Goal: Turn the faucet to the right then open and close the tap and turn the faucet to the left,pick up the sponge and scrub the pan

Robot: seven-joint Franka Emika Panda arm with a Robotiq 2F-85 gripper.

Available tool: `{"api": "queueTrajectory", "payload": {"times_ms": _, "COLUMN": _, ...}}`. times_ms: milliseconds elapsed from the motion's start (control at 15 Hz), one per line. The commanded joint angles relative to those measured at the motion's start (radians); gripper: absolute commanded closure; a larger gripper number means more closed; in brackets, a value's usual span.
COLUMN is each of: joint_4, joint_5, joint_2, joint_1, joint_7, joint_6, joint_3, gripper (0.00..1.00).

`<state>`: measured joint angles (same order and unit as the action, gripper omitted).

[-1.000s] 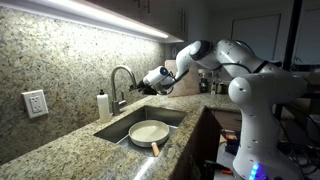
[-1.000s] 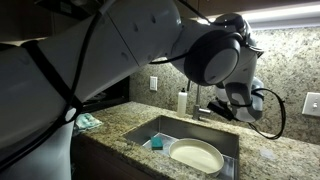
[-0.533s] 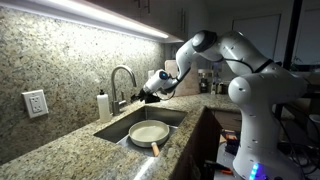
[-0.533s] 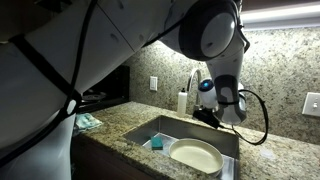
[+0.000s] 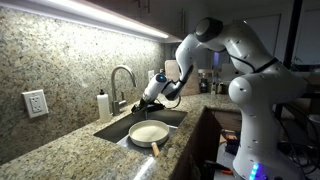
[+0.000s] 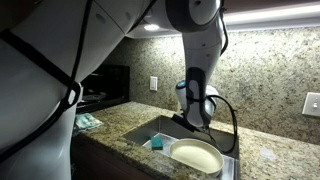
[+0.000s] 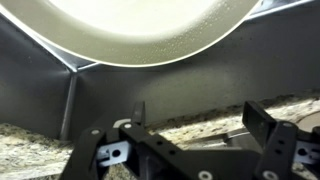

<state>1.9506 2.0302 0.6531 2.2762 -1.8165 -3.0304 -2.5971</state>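
well, the black two-finger gripper (image 7: 197,125) hung wide open and empty near the tall silver gooseneck faucet (image 5: 122,80). below it, the round cream-white pan (image 5: 150,132) lay in the steel sink basin (image 6: 165,127), the small teal sponge (image 6: 156,143) just beside its rim.

A kitchen: speckled granite counter (image 5: 60,150) and backsplash (image 5: 70,60); sunken sink (image 5: 115,127); gooseneck faucet (image 5: 113,82); wall outlet (image 5: 35,103); under-cabinet lighting (image 5: 100,18).
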Motion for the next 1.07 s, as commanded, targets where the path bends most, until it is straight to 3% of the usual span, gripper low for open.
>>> {"api": "queueTrajectory", "payload": {"times_ms": 0, "joint_4": 0.247, "joint_5": -0.196, "joint_2": -0.236, "joint_1": 0.0, "joint_7": 0.091, "joint_6": 0.069, "joint_3": -0.002, "gripper": 0.0}}
{"api": "queueTrajectory", "payload": {"times_ms": 67, "joint_4": 0.284, "joint_5": -0.24, "joint_2": -0.273, "joint_1": 0.012, "joint_7": 0.102, "joint_6": 0.064, "joint_3": -0.021, "gripper": 0.0}}
{"api": "queueTrajectory", "payload": {"times_ms": 267, "joint_4": 0.411, "joint_5": -0.376, "joint_2": -0.364, "joint_1": -0.04, "joint_7": 0.163, "joint_6": 0.094, "joint_3": -0.007, "gripper": 0.0}}
{"api": "queueTrajectory", "payload": {"times_ms": 467, "joint_4": 0.463, "joint_5": -0.377, "joint_2": -0.458, "joint_1": -0.076, "joint_7": 0.11, "joint_6": 0.106, "joint_3": -0.009, "gripper": 0.0}}
{"api": "queueTrajectory", "payload": {"times_ms": 733, "joint_4": 0.421, "joint_5": -0.233, "joint_2": -0.578, "joint_1": -0.126, "joint_7": -0.053, "joint_6": 0.097, "joint_3": -0.013, "gripper": 0.0}}
{"api": "queueTrajectory", "payload": {"times_ms": 1000, "joint_4": 0.353, "joint_5": -0.025, "joint_2": -0.678, "joint_1": -0.133, "joint_7": -0.251, "joint_6": 0.103, "joint_3": -0.004, "gripper": 0.0}}
